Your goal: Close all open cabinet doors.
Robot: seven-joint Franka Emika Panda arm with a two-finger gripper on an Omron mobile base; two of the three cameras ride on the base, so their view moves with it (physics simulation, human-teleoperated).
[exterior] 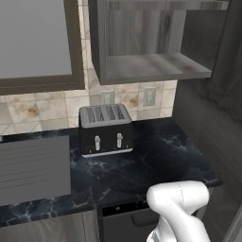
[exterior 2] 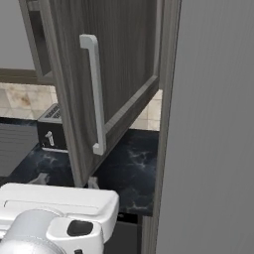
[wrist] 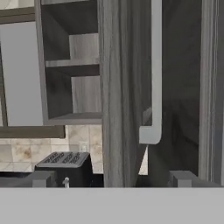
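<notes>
Above the right-hand end of the worktop (exterior: 156, 156), the wall cabinet (exterior: 151, 66) stands with its door (exterior 2: 114, 74) swung wide, so that the shelves inside are bare to the room. The door hangs out over the worktop's front edge, edge-on to the hand camera, with its silver bar handle (exterior 2: 95, 94) on the outer face. It looks a stiff, flat panel turning on hinges at its far side, light enough to swing from a plain push. I would judge the best place to press is the outer face near the free edge, beside the handle and far from the hinges (the smooth bar itself may let a fingertip slide off). No grip seems needed.

The gripper's finger tips (wrist: 41, 178) show at the bottom of the hand view, set well apart with the door's edge between them, pinching nothing.

The worktop is dark veined marble. A black toaster (exterior: 105, 130) stands toward its back edge against the tiled wall, well below the door's sweep. A tall grey panel (exterior 2: 213, 124) closes the room just right of the door, leaving little space on that side.
</notes>
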